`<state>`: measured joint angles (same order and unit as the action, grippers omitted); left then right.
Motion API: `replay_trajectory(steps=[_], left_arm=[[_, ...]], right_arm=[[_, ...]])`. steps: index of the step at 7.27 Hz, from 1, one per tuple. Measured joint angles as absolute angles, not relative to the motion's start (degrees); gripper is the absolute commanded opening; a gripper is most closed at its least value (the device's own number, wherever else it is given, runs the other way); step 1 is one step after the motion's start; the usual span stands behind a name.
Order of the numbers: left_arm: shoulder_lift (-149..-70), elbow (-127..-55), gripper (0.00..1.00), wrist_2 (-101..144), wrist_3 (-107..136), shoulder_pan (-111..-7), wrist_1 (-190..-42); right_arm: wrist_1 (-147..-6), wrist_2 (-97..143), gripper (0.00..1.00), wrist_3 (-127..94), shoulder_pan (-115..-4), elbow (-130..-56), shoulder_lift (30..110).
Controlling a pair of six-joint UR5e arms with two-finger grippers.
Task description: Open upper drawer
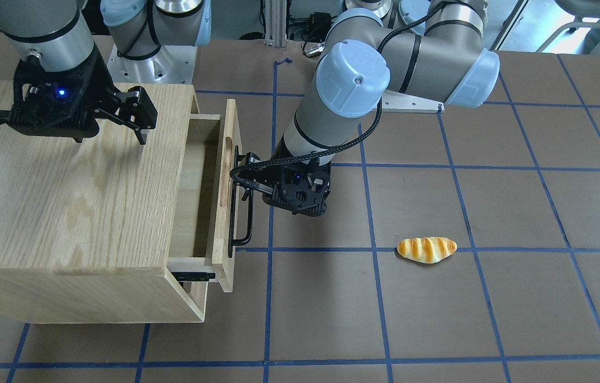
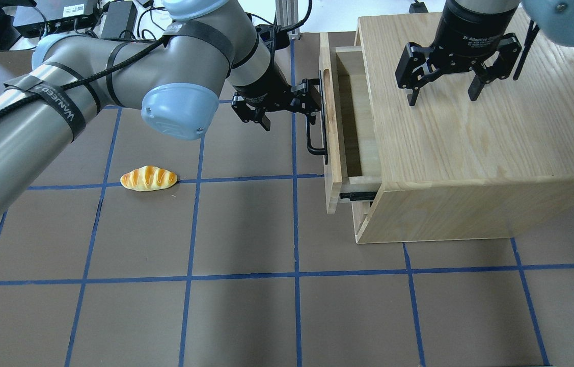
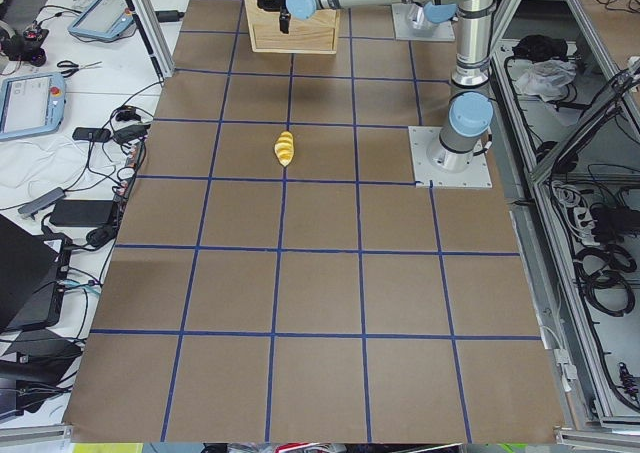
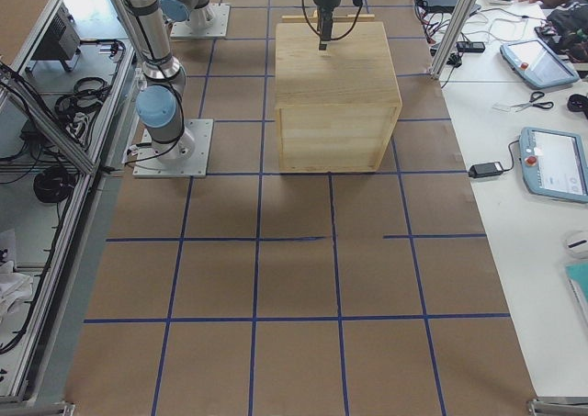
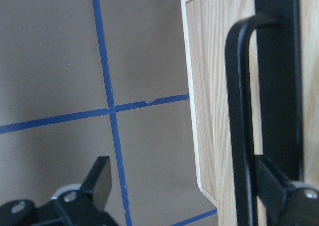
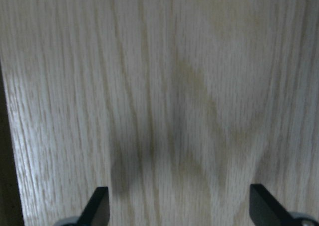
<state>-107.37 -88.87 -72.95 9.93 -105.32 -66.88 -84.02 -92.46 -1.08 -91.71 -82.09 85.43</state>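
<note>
The upper drawer (image 1: 228, 159) of the light wood cabinet (image 1: 65, 186) stands partly pulled out, showing its pale interior (image 2: 363, 127). Its black bar handle (image 1: 233, 213) also shows in the overhead view (image 2: 317, 137) and the left wrist view (image 5: 239, 111). My left gripper (image 2: 289, 114) is open, with the handle between its fingers, close to the finger (image 5: 271, 183) nearest the drawer front. My right gripper (image 2: 442, 97) is open above the cabinet top (image 6: 169, 86), fingertips close to the wood.
A toy bread roll (image 1: 426, 249) lies on the brown table with blue tape lines, well away from the cabinet; it also shows in the overhead view (image 2: 148, 178). A black slide rail (image 1: 193, 276) shows under the pulled-out drawer.
</note>
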Motion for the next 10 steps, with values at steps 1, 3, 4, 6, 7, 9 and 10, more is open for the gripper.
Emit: replay_trajectory(steps=[1,3,4,6,7,9,10], left_arm=[[-107.1,-88.9,1.00,-73.3,8.7,-104.5,-67.7],[-106.5,-89.0,1.00,-73.5,5.7,-102.5,-70.1],[-106.0,-89.0,1.00,-73.6,4.2,-101.3,-71.4],[-105.0,-89.0,1.00,-73.6,1.1,-98.7,-74.0],[-104.5,-89.1,1.00,-73.6,-0.5,-97.6,-75.3],[-103.9,-89.2,1.00,-74.1,-2.2,-96.2,-76.7],[-103.8,-89.2,1.00,-75.1,-2.7,-95.9,-77.0]], right_arm=[[-84.0,-92.5,1.00,-1.1,-91.7,-82.1,85.4],[-84.0,-92.5,1.00,-1.1,-91.7,-82.1,85.4],[-84.0,-92.5,1.00,-1.1,-91.7,-82.1,85.4],[-84.0,-92.5,1.00,-1.1,-91.7,-82.1,85.4],[-84.0,-92.5,1.00,-1.1,-91.8,-82.1,85.4],[-84.0,-92.5,1.00,-1.1,-91.8,-82.1,85.4],[-84.0,-92.5,1.00,-1.1,-91.8,-82.1,85.4]])
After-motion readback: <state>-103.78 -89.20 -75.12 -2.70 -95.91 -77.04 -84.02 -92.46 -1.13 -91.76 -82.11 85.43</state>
